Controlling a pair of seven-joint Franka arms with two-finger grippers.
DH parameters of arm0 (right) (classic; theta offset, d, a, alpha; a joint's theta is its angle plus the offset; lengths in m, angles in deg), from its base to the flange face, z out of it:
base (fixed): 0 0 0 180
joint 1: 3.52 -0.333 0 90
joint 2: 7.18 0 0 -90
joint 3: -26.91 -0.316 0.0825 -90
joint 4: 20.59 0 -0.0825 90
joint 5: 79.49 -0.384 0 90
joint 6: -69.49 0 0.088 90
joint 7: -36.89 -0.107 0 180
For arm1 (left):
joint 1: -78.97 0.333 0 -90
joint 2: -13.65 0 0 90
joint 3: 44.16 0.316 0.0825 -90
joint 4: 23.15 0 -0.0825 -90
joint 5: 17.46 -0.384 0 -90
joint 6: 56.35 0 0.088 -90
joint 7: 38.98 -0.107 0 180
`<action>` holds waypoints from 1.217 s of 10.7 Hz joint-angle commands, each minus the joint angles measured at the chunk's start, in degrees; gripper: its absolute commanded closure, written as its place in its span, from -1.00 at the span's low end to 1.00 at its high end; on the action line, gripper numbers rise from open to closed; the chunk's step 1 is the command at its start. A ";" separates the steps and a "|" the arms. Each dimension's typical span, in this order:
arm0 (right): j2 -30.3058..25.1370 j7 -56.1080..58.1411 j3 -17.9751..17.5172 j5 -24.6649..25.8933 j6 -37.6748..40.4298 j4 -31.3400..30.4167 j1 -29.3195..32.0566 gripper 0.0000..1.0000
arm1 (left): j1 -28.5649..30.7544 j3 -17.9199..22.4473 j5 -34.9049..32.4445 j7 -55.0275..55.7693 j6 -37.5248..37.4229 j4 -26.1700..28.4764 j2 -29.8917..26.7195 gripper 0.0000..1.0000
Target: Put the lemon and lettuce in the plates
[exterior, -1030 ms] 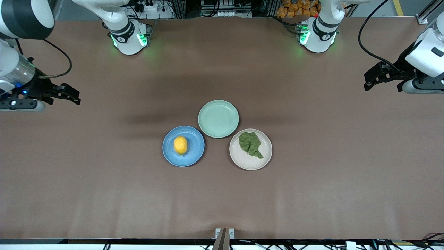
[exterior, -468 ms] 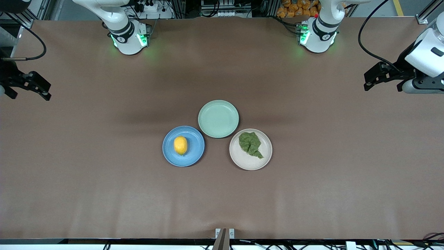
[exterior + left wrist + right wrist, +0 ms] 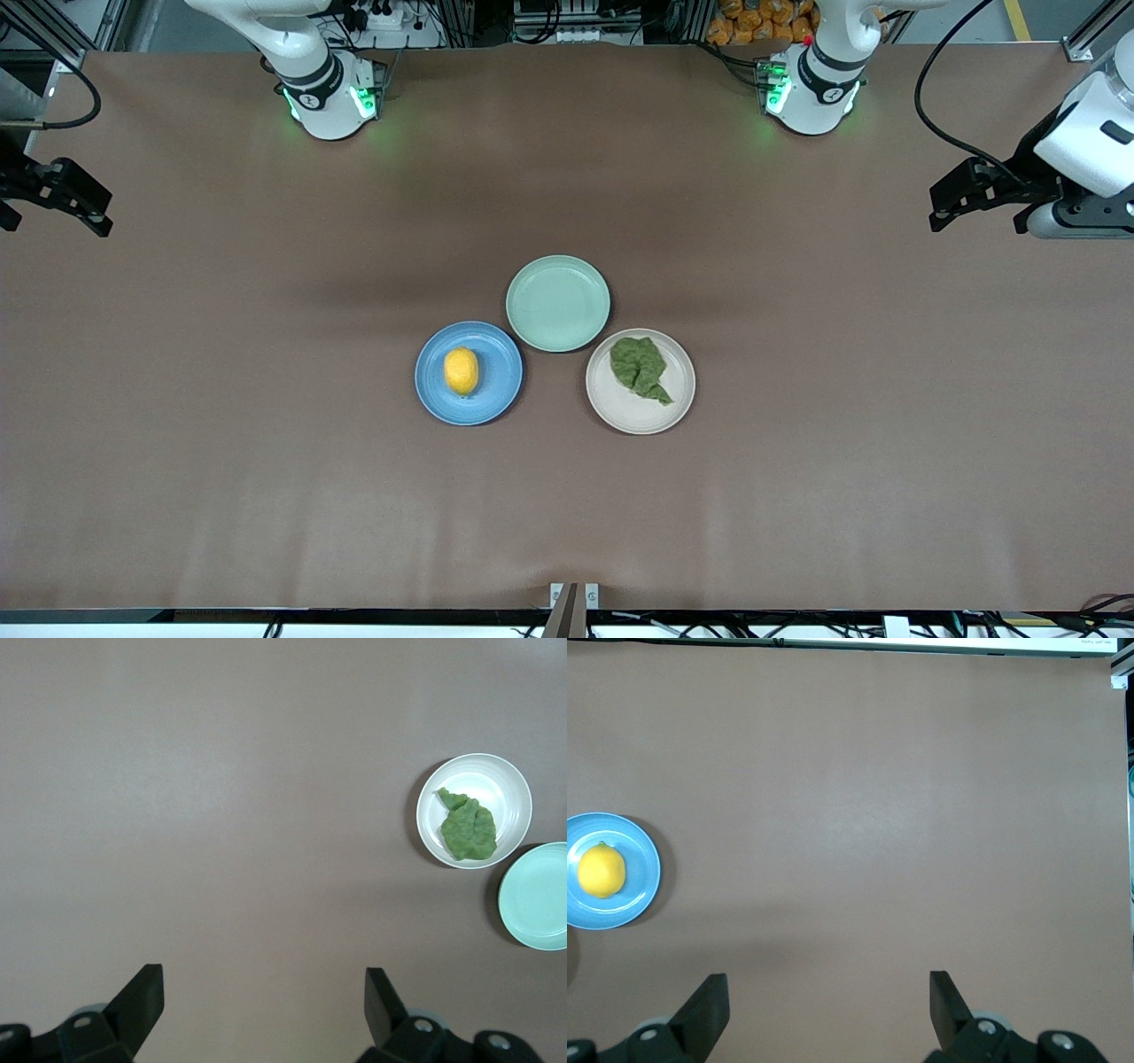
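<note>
The lemon [image 3: 461,370] lay on the blue plate [image 3: 469,373], nearest the front camera and toward the right arm's end of the brown worktop [image 3: 567,496]. Beside it, toward the left arm's end, the dark green lettuce [image 3: 640,367] rested inside the beige-white plate [image 3: 640,381], its pointed end aimed at the rim. Both plates sat about level with each other, close but apart. A little farther from the camera, between the two and just beside each, stood a pale mint-green plate [image 3: 558,303] with nothing on it.

Farther still, both arms waited at the worktop's ends, well apart from the plates. The right gripper [image 3: 828,1014] hung over bare worktop at the right arm's end, its jaws spread wide and holding nothing. The left gripper [image 3: 264,1010] hung over the left arm's end, jaws likewise wide apart and holding nothing.
</note>
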 commanded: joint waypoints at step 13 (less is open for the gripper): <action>2.16 -0.47 6.44 -5.18 8.39 5.82 -1.31 -1.00 | 0.03 -0.24 -1.21 -0.17 -1.08 -0.98 0.26 -1.00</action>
